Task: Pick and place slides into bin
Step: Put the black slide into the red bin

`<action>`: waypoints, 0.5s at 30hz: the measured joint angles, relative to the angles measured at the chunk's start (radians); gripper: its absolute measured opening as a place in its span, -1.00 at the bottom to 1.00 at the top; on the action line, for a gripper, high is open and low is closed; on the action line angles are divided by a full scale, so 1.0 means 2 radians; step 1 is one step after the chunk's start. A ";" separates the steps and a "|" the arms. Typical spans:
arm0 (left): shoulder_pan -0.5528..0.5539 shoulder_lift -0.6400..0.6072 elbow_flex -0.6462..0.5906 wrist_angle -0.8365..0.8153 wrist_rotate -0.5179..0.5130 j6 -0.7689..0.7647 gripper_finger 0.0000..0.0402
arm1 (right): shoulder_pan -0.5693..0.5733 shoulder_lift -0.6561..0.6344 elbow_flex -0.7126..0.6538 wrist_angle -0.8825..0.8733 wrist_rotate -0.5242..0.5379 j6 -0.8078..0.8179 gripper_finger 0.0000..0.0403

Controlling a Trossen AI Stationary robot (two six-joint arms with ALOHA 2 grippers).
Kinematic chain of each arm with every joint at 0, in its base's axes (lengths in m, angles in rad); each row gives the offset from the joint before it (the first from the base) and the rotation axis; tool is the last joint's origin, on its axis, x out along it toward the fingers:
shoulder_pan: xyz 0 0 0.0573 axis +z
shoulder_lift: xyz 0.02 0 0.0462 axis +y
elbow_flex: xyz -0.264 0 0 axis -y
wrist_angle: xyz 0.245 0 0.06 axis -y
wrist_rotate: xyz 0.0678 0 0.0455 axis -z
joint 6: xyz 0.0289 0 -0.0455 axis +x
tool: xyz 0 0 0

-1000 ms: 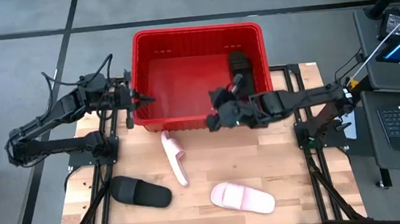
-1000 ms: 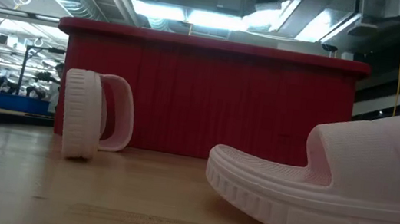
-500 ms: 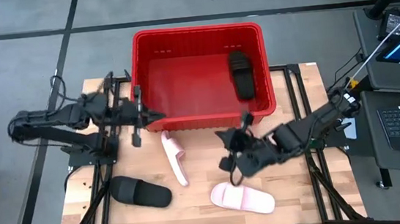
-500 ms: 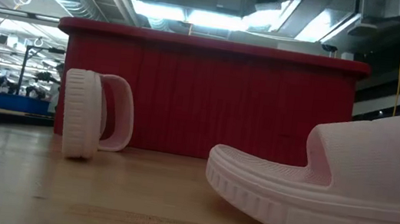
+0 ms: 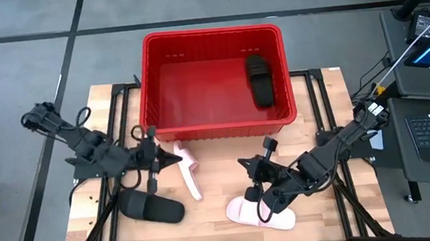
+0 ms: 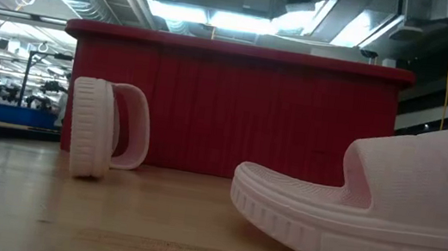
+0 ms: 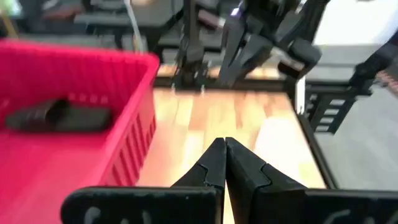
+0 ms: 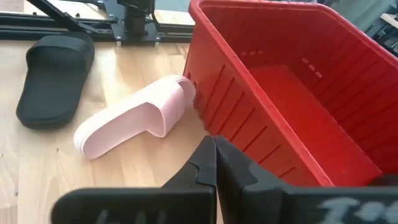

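The red bin (image 5: 162, 102) stands at the table's far middle, with one black slide (image 5: 259, 81) lying inside on its right. A second black slide (image 5: 152, 207) lies flat at the near left. One pink slide (image 5: 188, 169) stands on its side edge in front of the bin, and the other (image 5: 259, 213) lies on its sole near the front edge. My left gripper (image 5: 176, 160) is shut and empty, by the far end of the pink slide that stands on its side. My right gripper (image 5: 248, 194) is shut and empty, high over the table, beyond the flat pink slide's left end.
Bare wood lies between the two pink slides and right of the flat one. The bin's near wall (image 8: 249, 124) stands close behind both grippers. The low view shows the pink slide on its side (image 6: 106, 132) and the flat one (image 6: 384, 225) before the bin (image 6: 235, 110).
My left gripper has gone from the bin's left rim toward the table's near edge, to the pink slide that stands on its side. My right gripper has drawn back from the bin's near wall toward the near edge, down toward the flat pink slide. No slide has moved.
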 joint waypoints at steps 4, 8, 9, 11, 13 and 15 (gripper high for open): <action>-0.039 0.018 0.045 -0.088 -0.030 -0.072 -0.99 | 0.003 0.000 0.000 0.000 0.000 -0.024 -1.00; -0.056 0.025 0.073 -0.169 -0.035 -0.173 -0.99 | 0.003 0.000 0.000 -0.002 0.000 -0.044 -1.00; -0.059 0.026 0.077 -0.188 -0.034 -0.200 -0.99 | 0.003 0.000 0.000 -0.003 0.000 -0.052 -1.00; -0.064 0.029 0.079 -0.228 -0.024 -0.250 -0.99 | 0.003 0.000 0.000 -0.004 0.000 -0.064 -0.99; -0.067 0.033 0.079 -0.264 -0.001 -0.297 -0.99 | 0.002 0.000 0.000 -0.007 0.000 -0.069 -0.99; -0.066 0.036 0.079 -0.290 0.030 -0.339 -0.99 | 0.002 -0.001 0.000 -0.011 0.000 -0.075 -0.99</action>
